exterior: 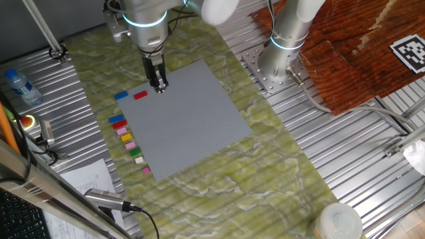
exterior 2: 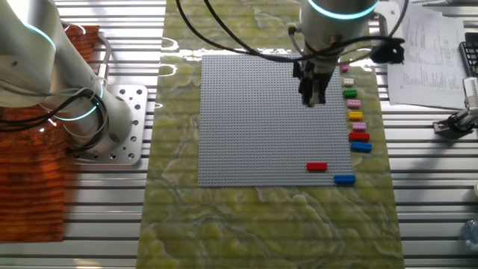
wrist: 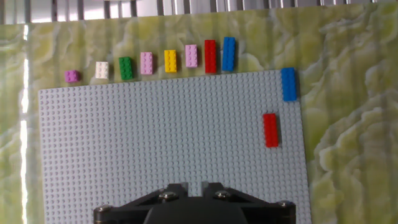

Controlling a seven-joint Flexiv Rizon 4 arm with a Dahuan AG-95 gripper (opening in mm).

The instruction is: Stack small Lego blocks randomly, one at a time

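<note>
We judge the run to be at its start: no brick stands on another anywhere. The pincer [exterior: 159,87] hangs over the grey baseplate [exterior: 192,126], carrying nothing that we can see; its fingertips look close together, but they are not fully clenched, and the hand view shows a small gap between them at the bottom edge. The small Lego blocks [wrist: 155,61] lie in a row on the counter [exterior 2: 261,224], just beside one edge of the baseplate: pink stub [wrist: 72,76], cream [wrist: 102,70], green [wrist: 125,68], pink, yellow [wrist: 170,60], pink, red, blue. Two more sit apart from that row: a red brick [wrist: 270,130] lying flat on the baseplate near its corner, and a blue brick [wrist: 288,84] at that corner's edge, also on the plate. Next move, in our judgement: choose one brick, centre the fingers across its short sides and descend squarely; the row is tightly spaced, so a neighbour could be nudged. Surface: counter covered with a green marbled mat, over ribbed metal. Room: a second arm's base [exterior: 282,63] bolted nearby, rust-coloured cloth [exterior: 345,53], a water bottle [exterior: 18,85], papers [exterior 2: 429,52] at the counter edge.
</note>
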